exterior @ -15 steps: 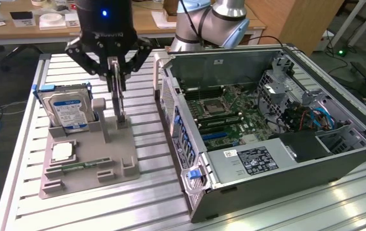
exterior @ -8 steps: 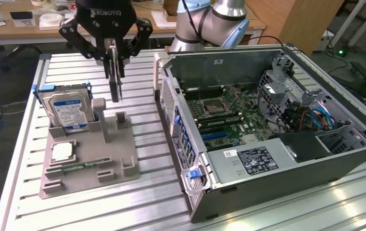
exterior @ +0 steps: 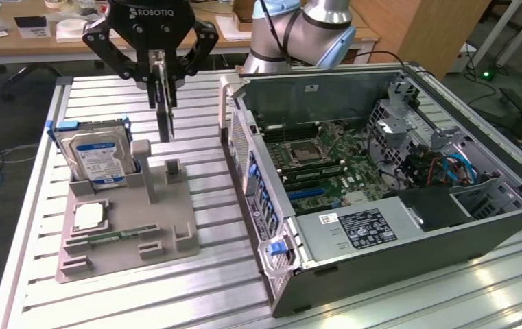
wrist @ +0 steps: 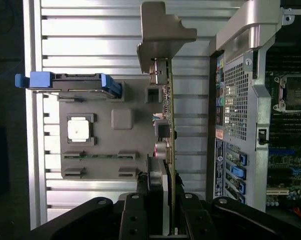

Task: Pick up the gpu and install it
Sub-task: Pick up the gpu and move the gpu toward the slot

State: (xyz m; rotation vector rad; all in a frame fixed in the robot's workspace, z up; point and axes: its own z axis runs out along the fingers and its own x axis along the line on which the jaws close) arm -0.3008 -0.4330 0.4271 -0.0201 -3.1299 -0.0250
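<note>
Pick-up looks done, install not started: the gpu (exterior: pixel 164 103) is held edge-on in the closed fingers of the gripper (exterior: pixel 162 68), above the fixture tray (exterior: pixel 123 264), at the exterior view's left of the open case (exterior: pixel 407 274). Careful slot alignment is probably called for.

Ribbed table (exterior: pixel 197 295) of bright bare aluminium, streaked with glare. Matt grey plastic holder (exterior: pixel 119 241). Green board and plain silver metal bracket (wrist: pixel 165 30) on gpu (exterior: pixel 165 113). Matt black gripper (exterior: pixel 162 82). Dark painted metal case (exterior: pixel 380 281).

A robotics lab: a robot arm (exterior: pixel 306 34) above a slotted metal desk (exterior: pixel 197 295), an open computer case (exterior: pixel 380 264), and paper-strewn wooden desks (exterior: pixel 60 46) behind.
</note>
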